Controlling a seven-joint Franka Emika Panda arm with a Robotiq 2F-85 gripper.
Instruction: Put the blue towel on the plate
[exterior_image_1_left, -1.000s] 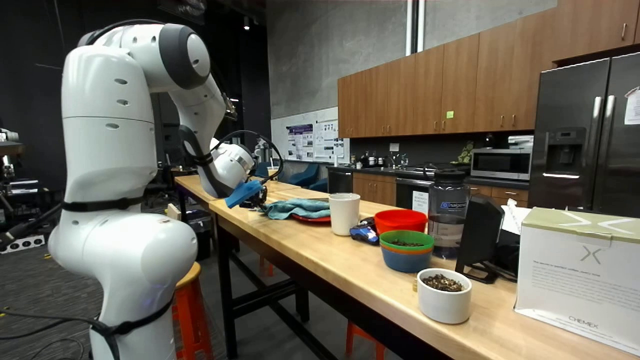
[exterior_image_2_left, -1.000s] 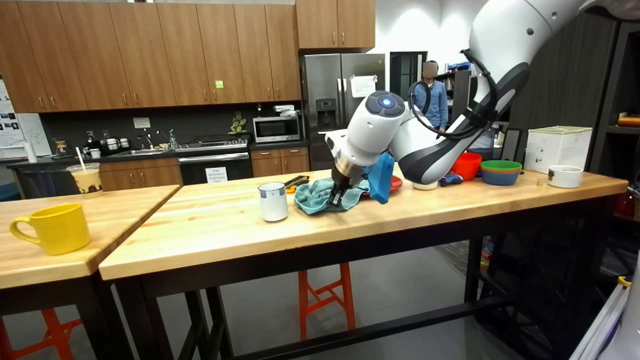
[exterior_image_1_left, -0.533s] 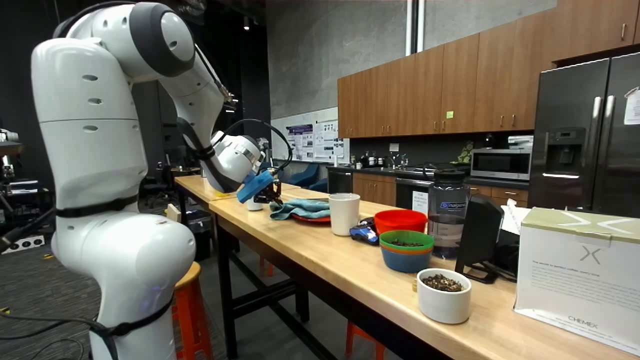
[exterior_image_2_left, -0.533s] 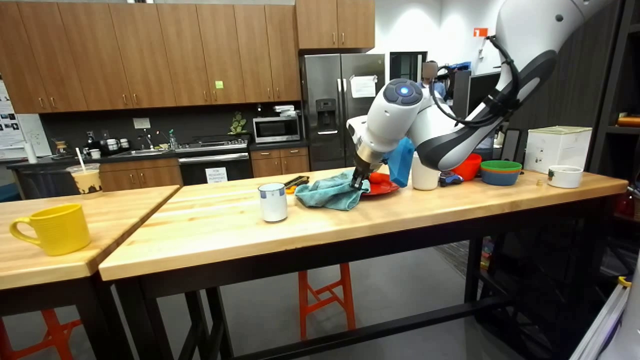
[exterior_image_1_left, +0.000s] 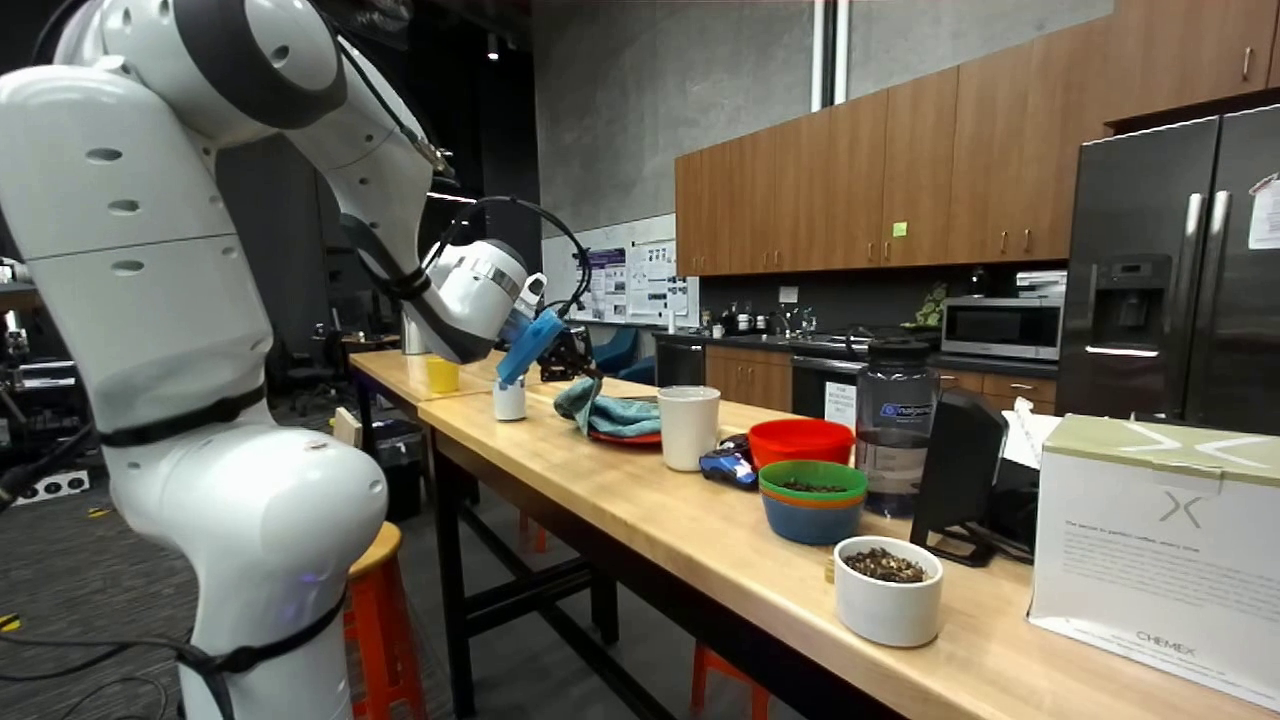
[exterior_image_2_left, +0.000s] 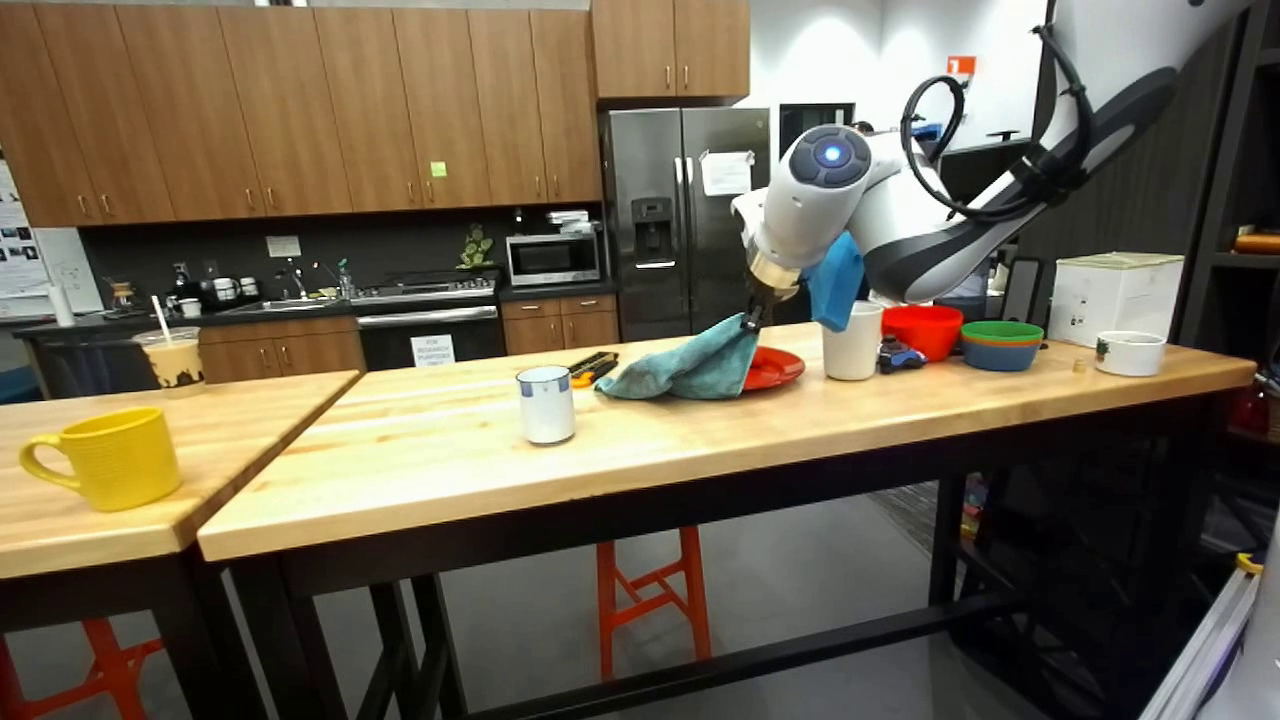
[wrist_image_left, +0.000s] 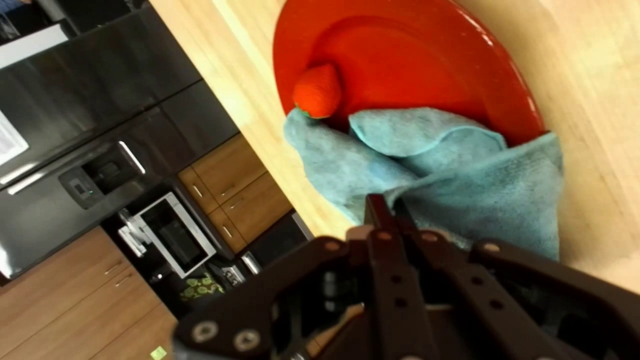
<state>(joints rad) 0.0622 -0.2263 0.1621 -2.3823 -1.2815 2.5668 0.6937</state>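
Observation:
The teal-blue towel (exterior_image_2_left: 685, 368) hangs from my gripper (exterior_image_2_left: 750, 322) by a pinched edge. One end is raised and the rest slopes down to the table on the plate's near side. In the wrist view the fingertips (wrist_image_left: 392, 200) are closed on a fold of the towel (wrist_image_left: 480, 195). The red plate (wrist_image_left: 395, 65) lies flat, and the towel overlaps part of its rim. A red strawberry-like item (wrist_image_left: 317, 92) sits on the plate beside the towel. In an exterior view the towel (exterior_image_1_left: 612, 412) covers much of the plate (exterior_image_1_left: 628, 439).
A white mug with blue marks (exterior_image_2_left: 546, 405) stands near the towel, with a black-and-orange tool (exterior_image_2_left: 595, 368) behind. Beyond the plate stand a tall white cup (exterior_image_1_left: 688, 428), a blue-black object (exterior_image_1_left: 730, 466), a red bowl (exterior_image_1_left: 800, 440), stacked bowls (exterior_image_1_left: 813, 505) and a dark bottle (exterior_image_1_left: 895, 430).
My gripper has risen and moved toward the plate and tall cup, pulling up the towel's pinched end. The towel was lying bunched partly over the plate before. More of the white mug shows in an exterior view.

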